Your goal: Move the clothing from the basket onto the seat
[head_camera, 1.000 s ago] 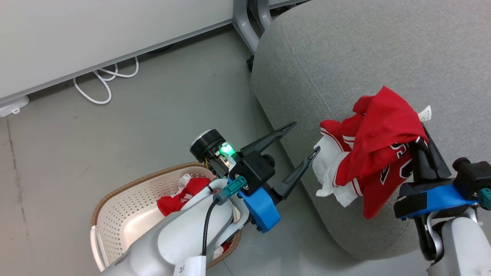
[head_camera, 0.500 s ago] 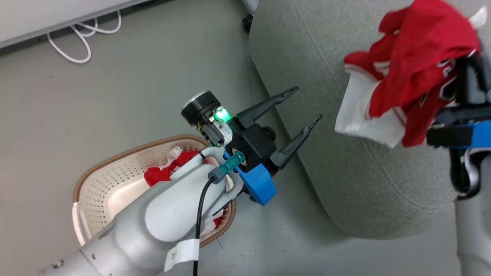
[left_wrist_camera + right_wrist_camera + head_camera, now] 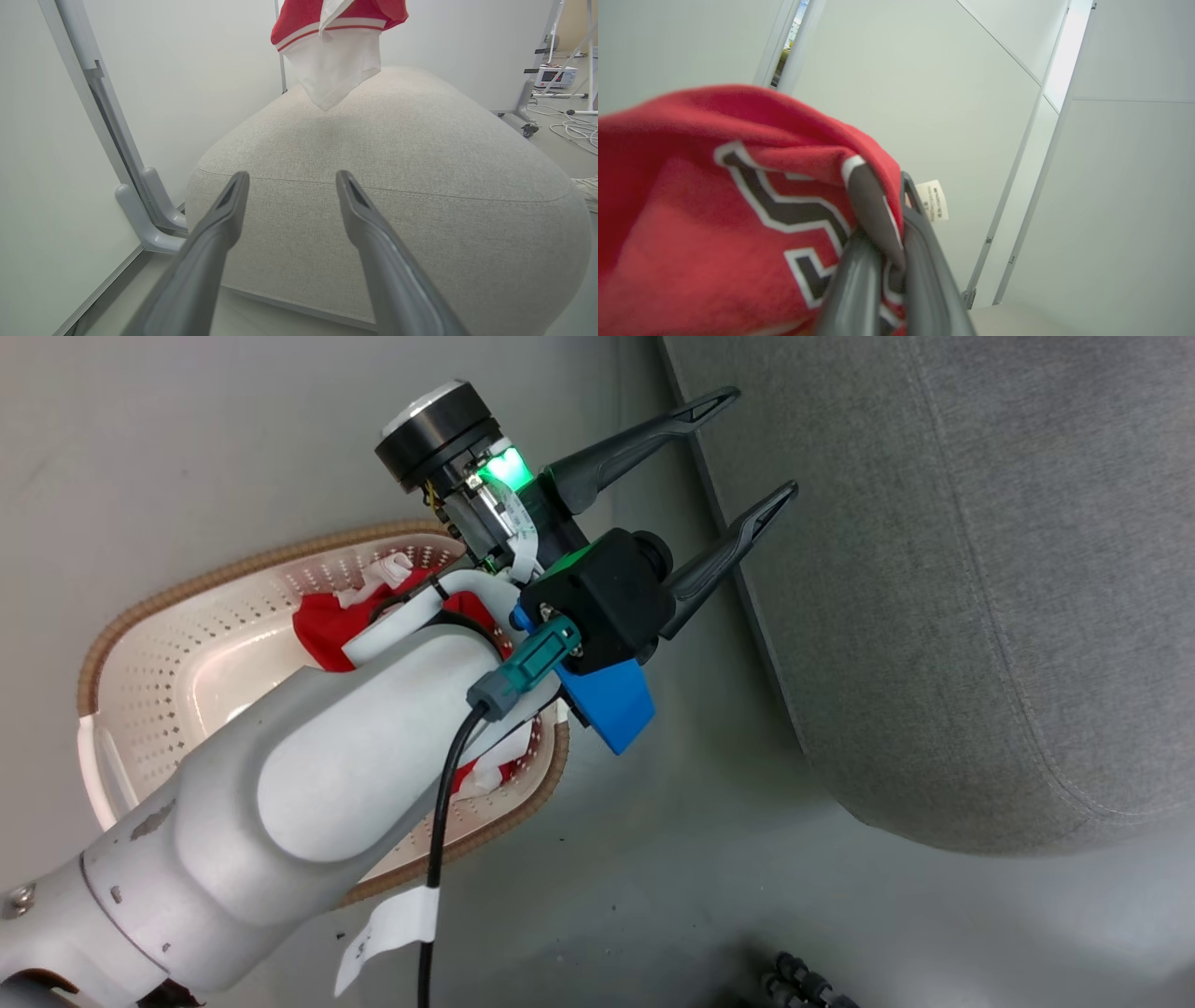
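The cream perforated basket (image 3: 168, 663) stands on the floor at the left, with red and white clothing (image 3: 322, 621) in it, partly hidden by my left arm. My left gripper (image 3: 747, 453) is open and empty beside the edge of the grey seat (image 3: 934, 616). In the left wrist view its open fingers (image 3: 292, 179) point at the seat (image 3: 397, 163), and a red garment with a white panel (image 3: 334, 46) hangs above the seat's top. My right gripper (image 3: 887, 186) is shut on the red jersey (image 3: 714, 224) with dark lettering, held up in the air.
Grey floor lies between basket and seat. Dark cables (image 3: 803, 980) lie at the bottom edge of the head view. A white panel's grey feet (image 3: 140, 205) stand left of the seat. Cables (image 3: 574, 130) and a small device (image 3: 553, 74) lie beyond it.
The head camera has swung down, so the whole picture shifted. The right gripper with the jersey rose over the seat and left the head view. The left gripper stays open.
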You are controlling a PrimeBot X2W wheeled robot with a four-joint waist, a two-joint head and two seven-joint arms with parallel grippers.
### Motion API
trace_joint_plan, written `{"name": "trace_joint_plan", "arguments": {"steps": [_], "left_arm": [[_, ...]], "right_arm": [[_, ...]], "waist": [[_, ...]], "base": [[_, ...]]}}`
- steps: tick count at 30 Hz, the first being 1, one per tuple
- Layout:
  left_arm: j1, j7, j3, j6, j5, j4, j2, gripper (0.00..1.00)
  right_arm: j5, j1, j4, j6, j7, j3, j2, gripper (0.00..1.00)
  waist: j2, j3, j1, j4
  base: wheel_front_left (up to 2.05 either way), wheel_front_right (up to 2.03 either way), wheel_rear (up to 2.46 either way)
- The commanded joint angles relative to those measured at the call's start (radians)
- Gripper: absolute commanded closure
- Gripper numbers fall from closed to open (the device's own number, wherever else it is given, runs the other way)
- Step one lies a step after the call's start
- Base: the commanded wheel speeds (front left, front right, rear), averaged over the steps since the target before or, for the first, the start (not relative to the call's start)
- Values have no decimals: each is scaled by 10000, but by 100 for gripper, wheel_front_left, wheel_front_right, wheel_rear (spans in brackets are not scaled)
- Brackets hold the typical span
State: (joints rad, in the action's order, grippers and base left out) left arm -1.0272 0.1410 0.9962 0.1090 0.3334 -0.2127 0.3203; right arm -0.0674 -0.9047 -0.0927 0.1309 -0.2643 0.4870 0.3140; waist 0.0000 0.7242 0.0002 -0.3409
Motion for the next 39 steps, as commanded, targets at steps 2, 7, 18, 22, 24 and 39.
{"name": "trace_joint_plan", "arguments": {"steps": [2,7,18,22,24,39], "left_arm": [[-219,-94,-22,-28,-78,282,162,0],[-349,-327,-10,-78,-181,831,447,0],[-450,-608,55,-175,-208,1402,730,0],[-432,-620,93,-198,-185,1491,746,0],[-420,-620,118,-211,-176,1516,748,0],[-52,164,188,-390,6,1010,481,0]], "right_arm": [[-196,-445,-379,-1,-3,460,322,100],[-74,-767,-1652,-1,-1,874,763,100],[698,-433,-4123,-2,1,696,-222,100],[898,-314,-5022,-2,2,813,-406,100],[894,-306,-5362,-2,2,869,-468,100],[541,1112,-5076,-2,2,247,-445,0]], "waist": [[0,738,-2,21],[0,1338,-2,0],[0,1950,-2,-56],[0,2009,-2,-46],[0,2020,-2,-41],[0,932,-2,142]], "base": [[0,0,0],[0,0,0],[0,0,0],[0,0,0],[0,0,0],[0,0,0]]}}
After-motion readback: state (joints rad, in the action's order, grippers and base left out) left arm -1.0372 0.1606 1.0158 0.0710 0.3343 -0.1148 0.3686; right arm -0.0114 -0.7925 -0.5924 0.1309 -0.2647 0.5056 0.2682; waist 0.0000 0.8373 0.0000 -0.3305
